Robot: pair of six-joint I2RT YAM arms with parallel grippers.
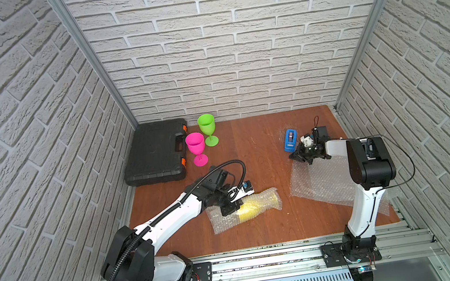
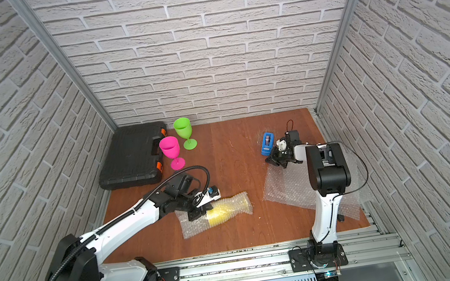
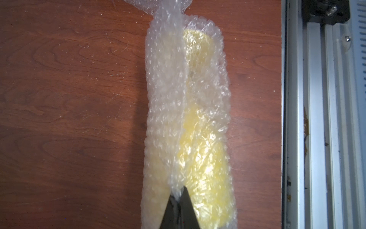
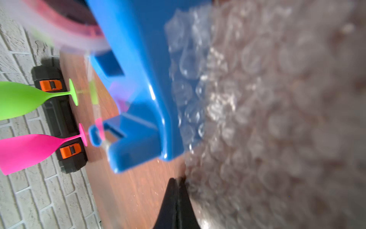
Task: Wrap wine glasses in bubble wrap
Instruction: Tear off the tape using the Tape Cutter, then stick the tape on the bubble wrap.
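Over the yellow goblet (image 3: pixel 200 158), the bubble wrap (image 3: pixel 168 99) is pinched by the left gripper (image 3: pixel 179 195), the right gripper's (image 4: pixel 176 183) jaws pressed together; released untaped, it could be sprung open.

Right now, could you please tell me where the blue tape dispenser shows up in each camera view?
In a top view: the blue tape dispenser stands right of centre, midway up the picture.
In a top view: blue tape dispenser just right of centre, midway up.
Left wrist: not in it.
Right wrist: blue tape dispenser close up, mid-picture, beside bubble wrap.
Shared landmark: the black case, in all but the left wrist.
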